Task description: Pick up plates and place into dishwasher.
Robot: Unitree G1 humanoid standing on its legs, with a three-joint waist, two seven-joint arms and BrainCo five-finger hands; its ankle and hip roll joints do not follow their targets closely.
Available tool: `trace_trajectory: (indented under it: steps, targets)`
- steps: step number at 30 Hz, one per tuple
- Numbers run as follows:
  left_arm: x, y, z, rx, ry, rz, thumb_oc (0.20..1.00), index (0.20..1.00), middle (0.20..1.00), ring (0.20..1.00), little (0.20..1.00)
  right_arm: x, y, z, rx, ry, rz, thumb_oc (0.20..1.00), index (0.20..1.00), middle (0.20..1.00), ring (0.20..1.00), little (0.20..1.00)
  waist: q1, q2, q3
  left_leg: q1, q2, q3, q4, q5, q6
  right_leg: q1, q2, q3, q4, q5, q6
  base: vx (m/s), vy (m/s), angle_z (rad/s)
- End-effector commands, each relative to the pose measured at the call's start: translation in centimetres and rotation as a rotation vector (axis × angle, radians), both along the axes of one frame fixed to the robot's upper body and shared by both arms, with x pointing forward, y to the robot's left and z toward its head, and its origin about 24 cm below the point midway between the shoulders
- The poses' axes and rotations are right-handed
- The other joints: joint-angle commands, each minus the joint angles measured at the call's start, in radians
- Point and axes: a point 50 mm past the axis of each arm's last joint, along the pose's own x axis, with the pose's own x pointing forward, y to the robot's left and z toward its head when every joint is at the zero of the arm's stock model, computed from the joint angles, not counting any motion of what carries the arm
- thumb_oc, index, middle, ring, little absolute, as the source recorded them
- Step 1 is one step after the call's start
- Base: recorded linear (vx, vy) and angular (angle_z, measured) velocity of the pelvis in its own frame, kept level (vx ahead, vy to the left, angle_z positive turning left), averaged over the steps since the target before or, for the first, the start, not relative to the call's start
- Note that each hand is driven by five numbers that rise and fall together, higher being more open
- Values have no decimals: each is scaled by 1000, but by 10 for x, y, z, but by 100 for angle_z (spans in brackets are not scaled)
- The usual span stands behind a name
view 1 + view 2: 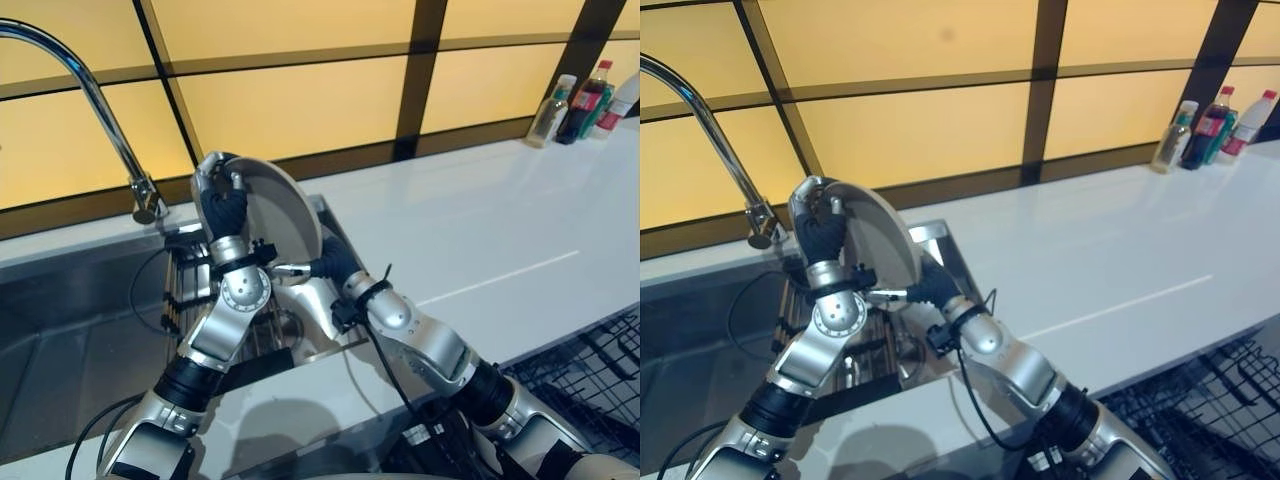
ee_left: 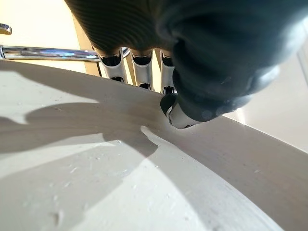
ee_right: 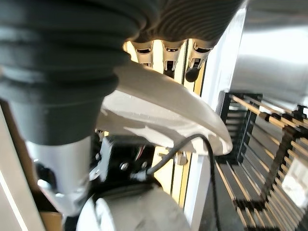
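A white plate (image 1: 275, 205) stands upright on edge above the sink's wire rack (image 1: 185, 290). My left hand (image 1: 222, 210) grips its upper left rim; in the left wrist view the fingers (image 2: 137, 67) go behind the plate (image 2: 144, 183) and the thumb (image 2: 211, 72) presses its face. My right hand (image 1: 335, 262) comes in at the lower right rim. In the right wrist view its fingers (image 3: 166, 53) reach behind the plate (image 3: 163, 110) and its thumb (image 3: 62, 163) lies on the near side.
A curved chrome tap (image 1: 100, 110) rises at the left over the steel sink (image 1: 60, 330). The white counter (image 1: 480, 230) stretches right to several bottles (image 1: 585, 100) by the wall. A black dishwasher rack (image 1: 590, 370) sits at the lower right.
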Motion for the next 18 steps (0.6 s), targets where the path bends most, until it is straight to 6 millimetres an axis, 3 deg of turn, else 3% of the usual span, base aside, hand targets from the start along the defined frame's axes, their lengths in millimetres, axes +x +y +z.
trace_trajectory:
  steps: [1, 10, 11, 13, 14, 15, 18]
  targets:
    - [-2, -37, 44, 71, -186, -165, 200, 200, 200, 200, 200, -6, 24, 59, 134, -185, 66, 1000, 1000, 1000, 1000, 1000, 12, -54, 8, -11, -101, 5, -13, -62, 59, 121, -22, -1, -178, 8, 86, 0, 0, 0]
    - [-8, -46, 34, 84, -125, -275, 200, 200, 200, 200, 200, -3, 18, 66, 166, -206, -19, 1000, 1000, 1000, 1000, 1000, 24, -49, 13, -15, -103, -4, -19, -58, 61, 118, -30, -12, -182, 17, 94, 5, 3, 1]
    - [-8, -47, 32, 87, -112, -287, 200, 200, 200, 200, 200, -2, 17, 66, 167, -210, -34, 925, 925, 925, 925, 925, 26, -49, 14, -15, -103, -3, -20, -58, 61, 118, -31, -14, -182, 18, 95, 0, 0, 0]
    - [-8, -47, 28, 89, -95, -309, 200, 200, 200, 200, 200, 0, 14, 67, 171, -215, -60, 564, 564, 564, 564, 564, 30, -49, 14, -16, -102, 0, -19, -59, 61, 118, -34, -18, -182, 19, 96, 0, 0, 0]
    - [-9, -46, 26, 93, -87, -321, 200, 200, 200, 200, 200, 1, 12, 68, 171, -222, -70, 332, 332, 332, 332, 332, 31, -48, 14, -16, -101, 1, -19, -59, 62, 117, -36, -19, -182, 19, 96, 0, 0, 0]
    - [-10, -46, 25, 99, -82, -330, 200, 200, 200, 200, 200, 2, 10, 68, 169, -228, -81, 200, 200, 200, 200, 200, 33, -48, 14, -16, -101, 2, -19, -60, 62, 117, -37, -22, -181, 19, 95, 0, 0, 0]
    - [-11, -45, 22, 90, -63, -352, 200, 200, 200, 200, 200, 5, 5, 69, 169, -246, -114, 200, 200, 200, 200, 200, 39, -46, 16, -9, -98, 5, -22, -66, 62, 123, -39, -29, -177, 12, 95, 31, -7, 7]
